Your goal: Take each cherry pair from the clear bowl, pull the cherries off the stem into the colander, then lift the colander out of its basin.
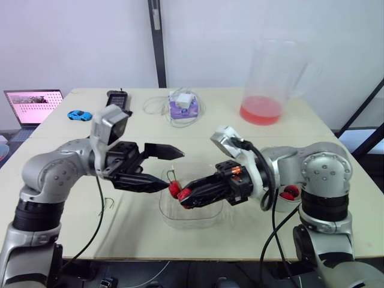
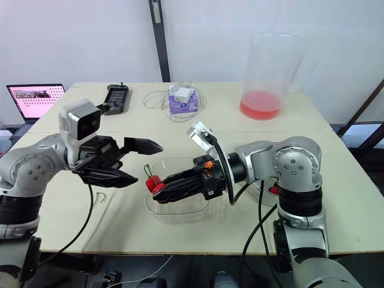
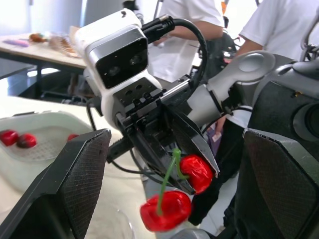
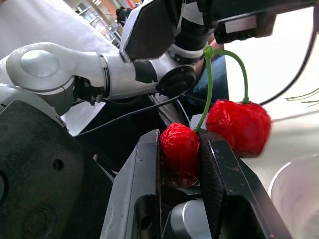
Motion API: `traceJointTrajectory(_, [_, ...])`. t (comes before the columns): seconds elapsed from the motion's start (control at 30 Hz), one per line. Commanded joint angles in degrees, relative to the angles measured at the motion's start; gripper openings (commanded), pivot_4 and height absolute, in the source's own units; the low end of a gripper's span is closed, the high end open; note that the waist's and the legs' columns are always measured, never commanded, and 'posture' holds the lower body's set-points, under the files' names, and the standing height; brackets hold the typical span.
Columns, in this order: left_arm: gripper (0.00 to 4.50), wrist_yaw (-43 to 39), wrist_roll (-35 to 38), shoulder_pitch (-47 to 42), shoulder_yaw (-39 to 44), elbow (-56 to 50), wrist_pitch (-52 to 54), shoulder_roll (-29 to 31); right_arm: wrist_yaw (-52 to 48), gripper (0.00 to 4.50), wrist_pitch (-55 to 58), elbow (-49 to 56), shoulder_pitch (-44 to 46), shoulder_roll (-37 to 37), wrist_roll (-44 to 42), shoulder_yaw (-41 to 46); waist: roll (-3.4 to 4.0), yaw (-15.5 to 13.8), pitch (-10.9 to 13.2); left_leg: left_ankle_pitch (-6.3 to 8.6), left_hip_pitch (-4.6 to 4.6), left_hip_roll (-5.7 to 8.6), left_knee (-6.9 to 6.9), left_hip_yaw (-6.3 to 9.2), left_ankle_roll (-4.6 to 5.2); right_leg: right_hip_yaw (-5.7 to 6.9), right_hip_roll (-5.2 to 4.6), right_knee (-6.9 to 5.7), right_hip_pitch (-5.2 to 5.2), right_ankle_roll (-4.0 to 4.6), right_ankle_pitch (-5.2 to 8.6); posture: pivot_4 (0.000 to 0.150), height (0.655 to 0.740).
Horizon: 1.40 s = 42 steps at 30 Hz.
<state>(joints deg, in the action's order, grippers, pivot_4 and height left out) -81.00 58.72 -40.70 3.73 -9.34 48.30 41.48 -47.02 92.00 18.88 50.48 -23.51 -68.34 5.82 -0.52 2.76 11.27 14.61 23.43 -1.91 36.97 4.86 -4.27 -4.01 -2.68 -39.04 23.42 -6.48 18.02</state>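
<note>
The table [image 1: 252,141] bears a clear bowl [image 1: 198,219], pitcher [image 1: 271,84] and blue toy car [image 1: 79,114].

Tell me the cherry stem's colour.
The stem of the cherry pair is green, clearest in the right wrist view.

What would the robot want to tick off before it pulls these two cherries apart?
1. Right gripper clamped on one cherry of the cherry pair: ok.
2. Free cherry hanging clear of the right gripper, joined by the stem: ok.
3. Left gripper open and facing the pair: ok.
4. Left gripper touching the free cherry or the stem: cannot tell.
5. Pair held over the colander: not ok. It hangs over the clear bowl, and the colander sits off by the right arm.
</note>
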Motion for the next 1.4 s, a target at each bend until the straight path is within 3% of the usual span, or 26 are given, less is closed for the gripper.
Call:
traceJointTrajectory(0.03, [4.25, -0.6, -0.3, -1.0, 0.0, -1.3, -0.8, -0.2, 1.1, 0.64, -0.6, 1.0, 0.4, -0.1, -2.9, -0.1, 0.0, 0.0, 0.0, 0.0, 0.0, 0.0, 0.0, 0.0, 0.0, 0.0, 0.0, 0.0, 0.0, 0.0, 0.0, 0.15, 0.7332])
traceJointTrajectory(0.1, [3.73, -0.9, -0.7, -0.9, -0.7, -1.6, -0.8, -0.4, 1.7, 0.64, -0.8, 1.0, 0.4, -0.1, -3.6, -0.2, 0.0, 0.0, 0.0, 0.0, 0.0, 0.0, 0.0, 0.0, 0.0, 0.0, 0.0, 0.0, 0.0, 0.0, 0.0, 0.15, 0.7332])
traceJointTrajectory(0.13, [3.21, -0.9, -0.7, -0.9, -0.8, -1.8, -0.8, -0.5, 2.1, 0.64, -0.9, 1.0, 0.4, -0.1, -4.0, -0.3, 0.0, 0.0, 0.0, 0.0, 0.0, 0.0, 0.0, 0.0, 0.0, 0.0, 0.0, 0.0, 0.0, 0.0, 0.0, 0.15, 0.7332])
traceJointTrajectory(0.5, [3.21, -2.3, -2.6, -1.0, -2.3, -1.8, -1.4, -0.3, 4.2, 0.64, -2.3, 0.8, 0.3, -1.7, -6.0, -2.0, 0.0, 0.0, 0.0, 0.0, 0.0, 0.0, 0.0, 0.0, 0.0, 0.0, 0.0, 0.0, 0.0, 0.0, 0.0, 0.15, 0.7332])
traceJointTrajectory(0.6, [2.32, -2.6, -3.0, -1.2, -2.4, -1.5, -1.4, -0.4, 4.3, 0.64, -2.8, 0.8, 0.3, -2.3, -6.2, -2.6, 0.0, 0.0, 0.0, 0.0, 0.0, 0.0, 0.0, 0.0, 0.0, -0.01, 0.0, 0.01, 0.0, 0.0, 0.0, 0.15, 0.7332])
traceJointTrajectory(0.77, [0.05, -3.3, -3.3, -1.4, -2.6, -1.3, -1.2, -0.6, 4.6, 0.64, -3.7, 0.5, 0.2, -3.0, -6.7, -3.2, 0.0, 0.0, 0.0, 0.0, 0.0, 0.0, 0.0, 0.0, 0.0, 0.0, 0.0, 0.01, 0.0, 0.0, 0.0, 0.15, 0.7332])
traceJointTrajectory(1.03, [0.05, -4.2, -5.0, -1.5, -3.2, -0.8, -2.0, -0.9, 5.8, 0.64, -4.5, -0.1, 0.2, -3.7, -7.1, -3.5, 0.0, -0.1, 0.0, 0.0, 0.0, 0.0, 0.0, 0.0, 0.0, 0.0, 0.0, 0.01, 0.0, 0.0, 0.0, 0.15, 0.7332])
traceJointTrajectory(1.07, [0.0, -4.1, -5.2, -1.6, -3.2, -0.7, -2.1, -1.0, 5.8, 1.57, -4.5, -0.2, 0.2, -4.0, -7.2, -3.5, 0.0, -0.1, 0.0, 0.0, 0.0, 0.0, 0.0, 0.0, 0.0, 0.0, 0.0, 0.01, 0.0, 0.0, 0.0, 0.15, 0.7332])
traceJointTrajectory(1.13, [0.0, -4.1, -5.4, -1.6, -3.2, -0.4, -2.5, -1.1, 5.8, 2.24, -4.8, -0.1, 0.2, -4.6, -7.4, -3.6, 0.0, -0.1, 0.0, 0.0, 0.0, 0.0, 0.0, 0.0, 0.0, 0.0, 0.0, 0.02, 0.0, 0.0, 0.0, 0.15, 0.7332])
traceJointTrajectory(1.3, [0.0, -2.2, -6.5, -1.5, -1.8, 0.6, -3.9, -1.4, 5.8, 4.45, -5.5, -0.3, -0.6, -9.0, -8.1, -0.8, 0.0, -0.2, 0.0, 0.0, 0.0, 0.0, 0.0, 0.0, 0.0, 0.0, 0.0, 0.03, 0.0, 0.0, 0.0, 0.15, 0.7332])
traceJointTrajectory(1.4, [0.0, 0.6, -7.5, -1.1, 0.0, 1.4, -4.9, -1.5, 5.5, 4.45, -6.9, 1.2, -2.4, -13.7, -7.4, 1.9, -0.02, -0.3, 0.0, 0.0, 0.03, 0.01, 0.0, -0.01, 0.01, 0.0, -0.02, 0.07, -0.01, 0.0, 0.0, 0.15, 0.7332])
